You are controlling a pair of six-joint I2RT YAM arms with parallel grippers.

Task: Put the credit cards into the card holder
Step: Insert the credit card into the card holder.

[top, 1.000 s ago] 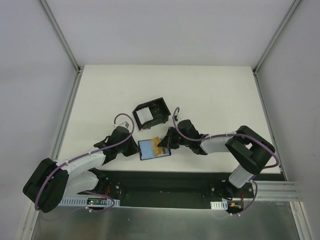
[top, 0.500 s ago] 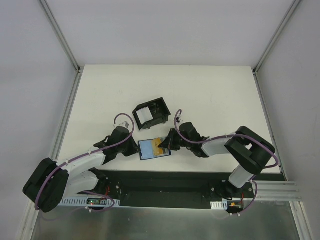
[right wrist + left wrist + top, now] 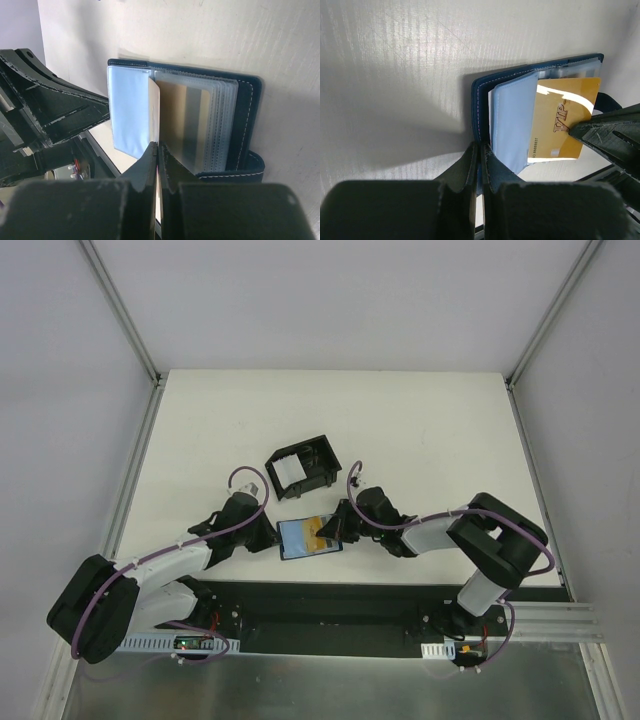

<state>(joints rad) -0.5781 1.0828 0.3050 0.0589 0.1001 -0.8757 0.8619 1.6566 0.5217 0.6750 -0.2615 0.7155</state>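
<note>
My left arm lies low over the table (image 3: 420, 430), reaching from its base at the near-left corner up and to the right, with the wrist dipped toward the middle of the near edge. My left pincer (image 3: 271, 533) is fully closed and pinches the left cover edge of the card holder (image 3: 481, 90), pinning that side down. The card holder lies open and flat between my two pincers, showing its pale blue inner flap and a stack of clear sleeves. Just beyond it stands the black box (image 3: 318, 452), with the white cards (image 3: 287, 475) upright inside. A gold card (image 3: 560, 117) marked VIP sits at a slight tilt across the open holder. Its left part overlaps the pale flap, and I cannot tell how far it sits in a slot. My right pincer (image 3: 333, 530) is clamped tight on the gold card's right edge, fingers pointing left and down at the holder. My right arm folds sharply at the elbow out to the right, and the forearm runs low to the left toward the holder.
</note>
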